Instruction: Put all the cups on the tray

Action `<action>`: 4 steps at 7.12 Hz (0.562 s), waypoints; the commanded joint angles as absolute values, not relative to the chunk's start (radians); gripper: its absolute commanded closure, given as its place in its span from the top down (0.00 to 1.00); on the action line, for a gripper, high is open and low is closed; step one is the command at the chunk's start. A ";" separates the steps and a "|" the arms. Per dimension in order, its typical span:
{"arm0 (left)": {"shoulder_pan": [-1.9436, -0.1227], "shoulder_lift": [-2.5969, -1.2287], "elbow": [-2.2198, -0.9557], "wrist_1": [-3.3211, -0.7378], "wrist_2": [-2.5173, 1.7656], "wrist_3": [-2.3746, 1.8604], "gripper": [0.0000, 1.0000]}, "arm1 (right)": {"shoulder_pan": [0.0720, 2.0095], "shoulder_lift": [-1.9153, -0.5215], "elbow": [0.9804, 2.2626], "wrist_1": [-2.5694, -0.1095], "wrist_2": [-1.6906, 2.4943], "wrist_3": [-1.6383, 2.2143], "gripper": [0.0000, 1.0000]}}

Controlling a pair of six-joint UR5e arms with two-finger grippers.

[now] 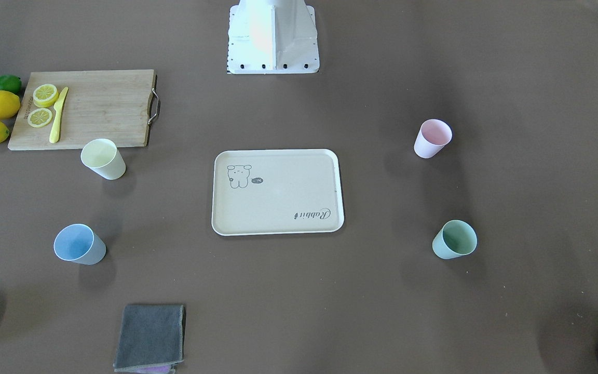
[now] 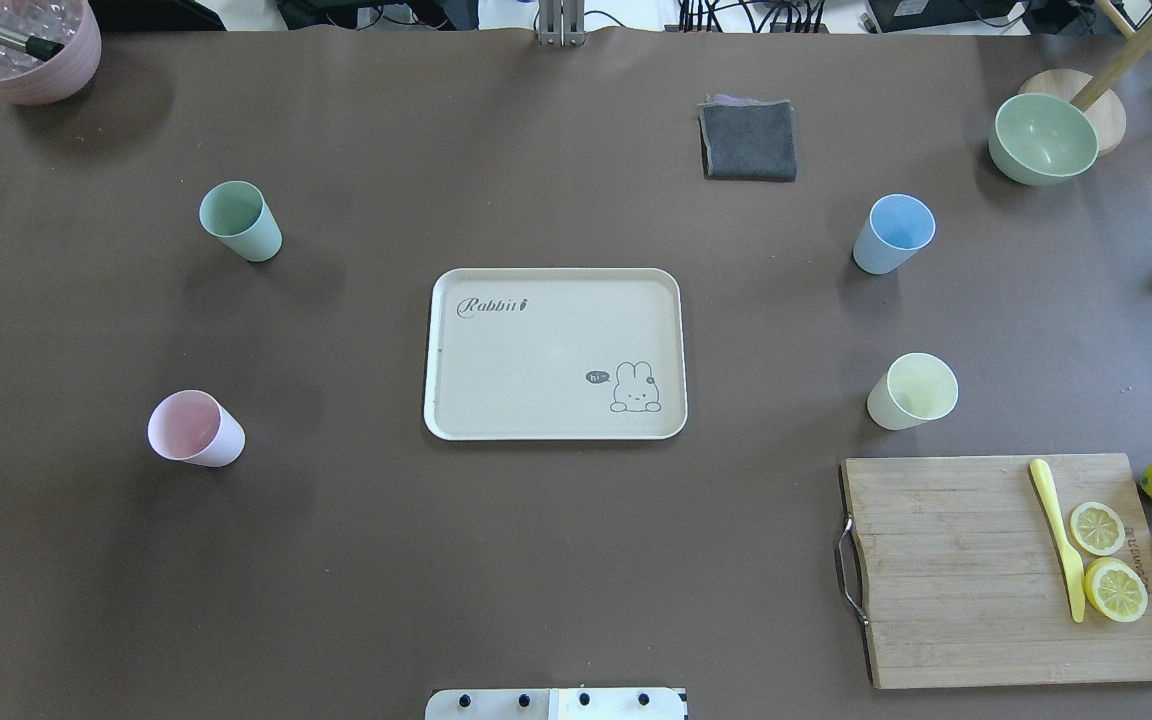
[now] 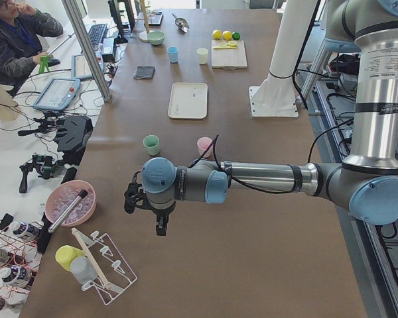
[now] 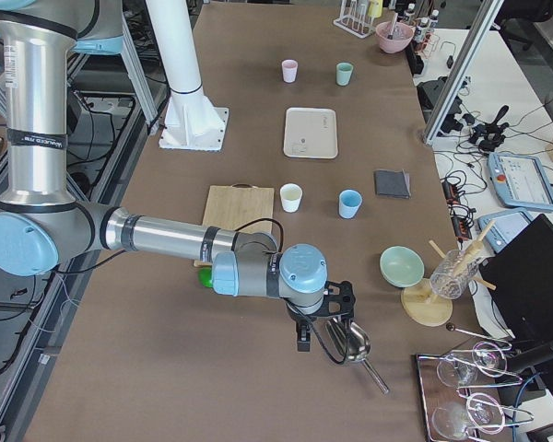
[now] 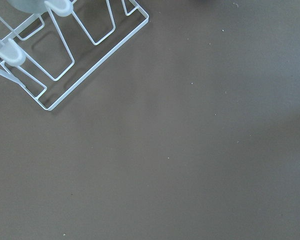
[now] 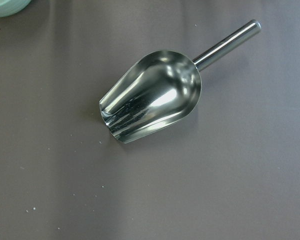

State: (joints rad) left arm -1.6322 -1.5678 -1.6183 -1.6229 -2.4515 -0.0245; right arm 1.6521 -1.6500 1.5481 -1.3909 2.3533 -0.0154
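Brown tabletop (image 2: 556,560) w/ cream tray (image 2: 536,340) at centre. All 4 cups stand upright off the tray, well apart from it: mint cup (image 2: 239,220) & pink cup (image 2: 194,429) on robot's left, blue cup (image 2: 894,233) & yellow cup (image 2: 913,391) on its right, yellow near the cutting board (image 2: 946,570). Left tool (image 3: 158,222) hangs near a wire rack (image 3: 99,268), right tool (image 4: 304,339) over a metal scoop (image 6: 152,95); can't tell if either is spread or pressed together.

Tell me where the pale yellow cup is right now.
In the overhead view the pale yellow cup stands on the robot's right, off the tray, between the cutting board and the blue cup.
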 commanded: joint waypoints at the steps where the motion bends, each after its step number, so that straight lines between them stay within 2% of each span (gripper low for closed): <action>1: -1.632 -1.568 -1.635 -1.626 -2.453 -0.025 0.98 | 1.652 -1.657 1.548 -1.332 2.353 -0.015 1.00; 4: -1.632 -1.566 -1.654 -1.765 -2.453 -0.025 0.98 | 1.652 -1.675 1.534 -1.172 2.353 -0.008 1.00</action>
State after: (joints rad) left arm -1.6321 -1.5677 -1.6521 -1.7122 -2.4528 -0.0245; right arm 1.6521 -1.6631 1.5434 -1.2337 2.3531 -0.0137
